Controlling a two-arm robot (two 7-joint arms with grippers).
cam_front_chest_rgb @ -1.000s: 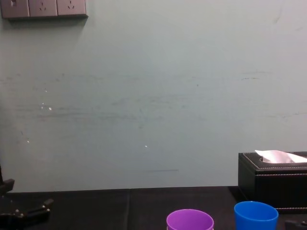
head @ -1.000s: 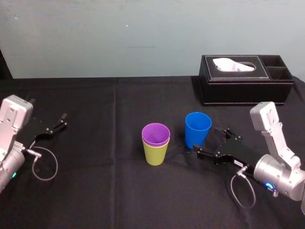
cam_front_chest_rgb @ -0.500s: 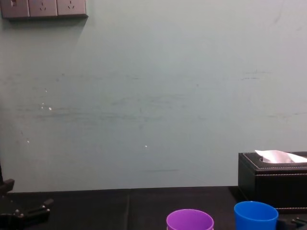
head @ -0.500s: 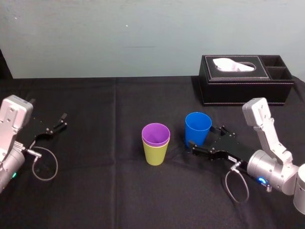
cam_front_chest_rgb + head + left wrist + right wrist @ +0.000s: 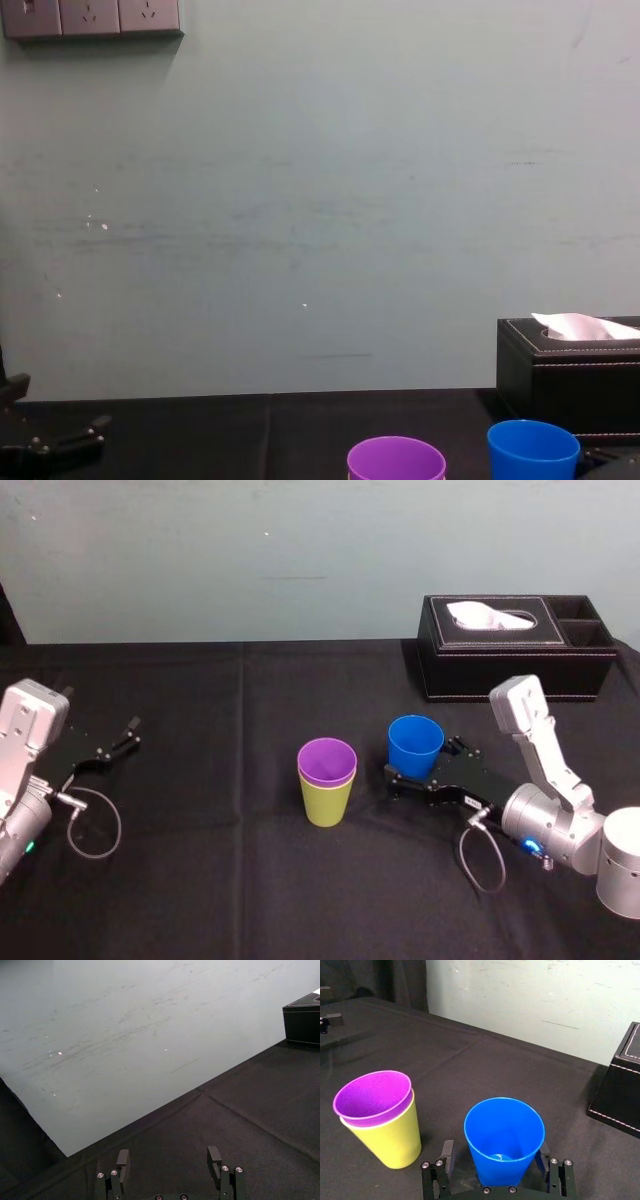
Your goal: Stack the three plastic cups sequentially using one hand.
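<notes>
While the right gripper (image 5: 424, 764) lies low on the black table (image 5: 200, 880), its two fingers are spread apart, with the blue cup (image 5: 415, 745) between them. In the right wrist view one finger (image 5: 445, 1154) stands at each side of the cup's lower part, and a small gap shows on both sides, so the gripper (image 5: 494, 1160) is released and does not press the blue cup (image 5: 504, 1140).

This cup stands upright on the table, just beside the other two and to their right. The purple cup (image 5: 327, 762) sits inside the yellow-green cup (image 5: 327, 802), with its rim a little above the yellow-green rim. This pair stands upright near the middle of the table.

A black tissue box (image 5: 515, 660) is at the far right, behind the blue cup and apart from it.

The left gripper (image 5: 118, 742) is held above the left side of the table, well apart from the cups, and its fingers (image 5: 122, 1157) are also spread open and hold nothing.
</notes>
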